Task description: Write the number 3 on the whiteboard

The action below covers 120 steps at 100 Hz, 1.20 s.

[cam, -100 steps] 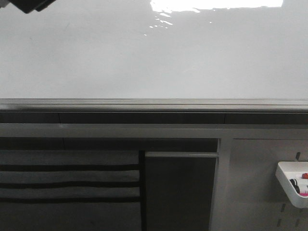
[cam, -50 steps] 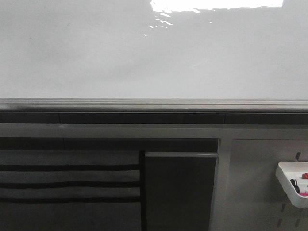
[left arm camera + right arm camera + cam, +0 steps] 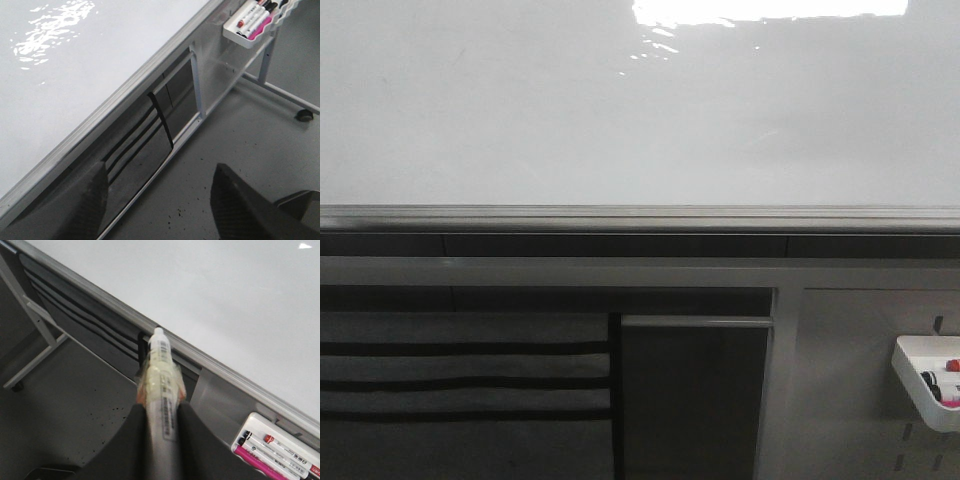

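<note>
The whiteboard (image 3: 620, 110) is a glossy white board with glare at the top and a grey edge rail (image 3: 640, 215). No number 3 shows on it in any view. Neither gripper shows in the front view. In the left wrist view my left gripper (image 3: 159, 170) is open and empty, off the edge of the whiteboard (image 3: 75, 60) and over the floor. In the right wrist view my right gripper (image 3: 162, 409) is shut on a white marker (image 3: 160, 355) whose tip points toward the rail of the whiteboard (image 3: 225, 300), apart from the surface.
A white tray (image 3: 910, 365) with several markers hangs on a grey pegboard panel at the lower right; it also shows in the left wrist view (image 3: 235, 37) and the right wrist view (image 3: 250, 422). Below the rail are dark panels and the stand's legs (image 3: 280, 92).
A dark piece of an arm at the top left corner of the front view two seconds ago has left the view. The board looks the same.
</note>
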{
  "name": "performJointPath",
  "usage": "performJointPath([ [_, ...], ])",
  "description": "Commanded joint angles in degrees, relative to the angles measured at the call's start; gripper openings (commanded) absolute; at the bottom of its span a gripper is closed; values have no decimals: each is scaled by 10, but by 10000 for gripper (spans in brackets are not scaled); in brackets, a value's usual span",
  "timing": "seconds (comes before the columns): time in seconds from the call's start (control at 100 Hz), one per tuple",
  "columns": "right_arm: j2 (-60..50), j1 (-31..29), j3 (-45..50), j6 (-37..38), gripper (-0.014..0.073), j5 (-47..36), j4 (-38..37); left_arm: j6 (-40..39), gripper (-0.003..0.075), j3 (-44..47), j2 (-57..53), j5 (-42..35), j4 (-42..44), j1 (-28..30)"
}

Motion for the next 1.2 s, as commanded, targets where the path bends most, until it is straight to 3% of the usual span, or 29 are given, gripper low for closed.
performJointPath([
  [0.0, -24, -7, 20, 5, 23, -87, 5, -7, 398, 13, -15, -81, -21, 2],
  [0.28, -3, -7, 9, 5, 23, -124, 59, -7, 398, 20, -16, -83, -37, 2],
  [0.77, 291, -6, -287, 4, 23, 68, 60, -7, 398, 20, -16, -83, -37, 2],
  [0.94, 350, -6, -339, 4, 23, 56, 60, -7, 398, 20, -16, -83, -37, 2],
  [1.19, 386, -6, -341, 4, 23, -3, 60, -7, 398, 20, -16, -83, -37, 2],
])
